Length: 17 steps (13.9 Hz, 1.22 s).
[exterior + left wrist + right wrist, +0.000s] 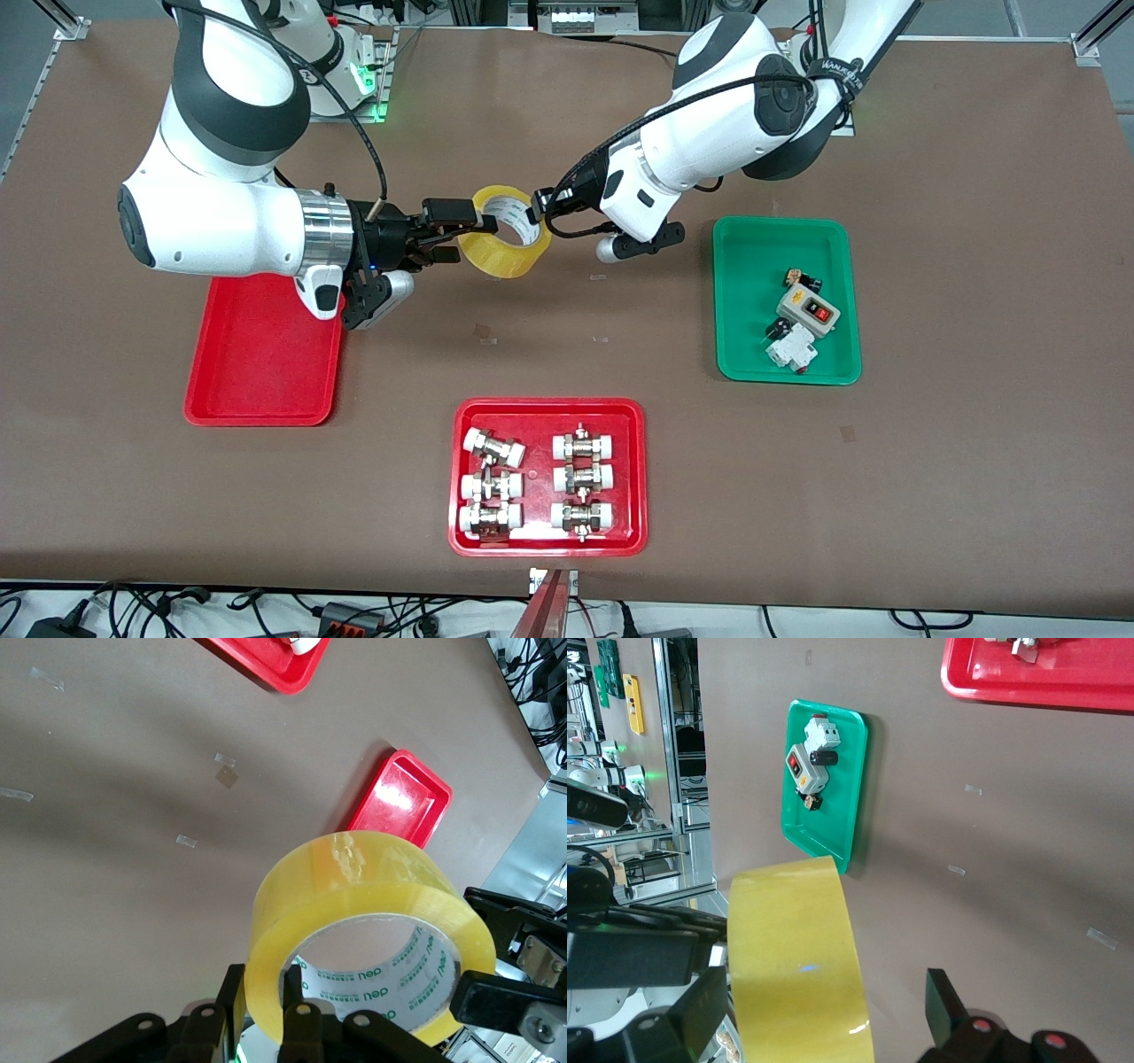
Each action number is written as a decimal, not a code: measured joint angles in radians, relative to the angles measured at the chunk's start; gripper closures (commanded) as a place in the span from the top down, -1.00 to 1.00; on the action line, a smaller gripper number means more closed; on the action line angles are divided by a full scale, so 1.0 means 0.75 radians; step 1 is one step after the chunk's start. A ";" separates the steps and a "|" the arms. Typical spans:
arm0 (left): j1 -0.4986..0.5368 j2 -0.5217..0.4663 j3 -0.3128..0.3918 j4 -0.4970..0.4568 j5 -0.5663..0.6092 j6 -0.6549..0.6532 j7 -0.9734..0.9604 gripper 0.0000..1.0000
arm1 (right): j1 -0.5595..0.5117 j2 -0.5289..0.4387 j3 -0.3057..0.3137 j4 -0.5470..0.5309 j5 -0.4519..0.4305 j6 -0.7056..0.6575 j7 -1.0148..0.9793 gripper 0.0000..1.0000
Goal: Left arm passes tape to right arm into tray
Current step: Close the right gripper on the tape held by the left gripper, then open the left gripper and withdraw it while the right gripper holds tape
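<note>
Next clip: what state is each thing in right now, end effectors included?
tape: lifted over the table, between both end effectors
left end effector: shut on tape
right end effector: open, fingers either side of the tape's wall
plain red tray: on the table, tape not in it
green tray: holds electrical parts
fittings tray: holds six fittings
</note>
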 measured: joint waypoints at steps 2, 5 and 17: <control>0.001 0.000 0.000 0.000 0.000 -0.001 0.000 -0.71 | 0.000 0.000 0.000 0.001 0.002 -0.001 -0.001 0.40; 0.001 0.003 0.001 -0.004 0.000 -0.005 -0.001 -0.71 | 0.001 -0.001 0.001 0.006 0.016 -0.005 -0.001 -0.33; 0.006 0.001 0.000 0.011 0.000 -0.019 0.000 1.00 | 0.000 0.003 -0.006 0.006 0.054 -0.011 -0.023 -0.47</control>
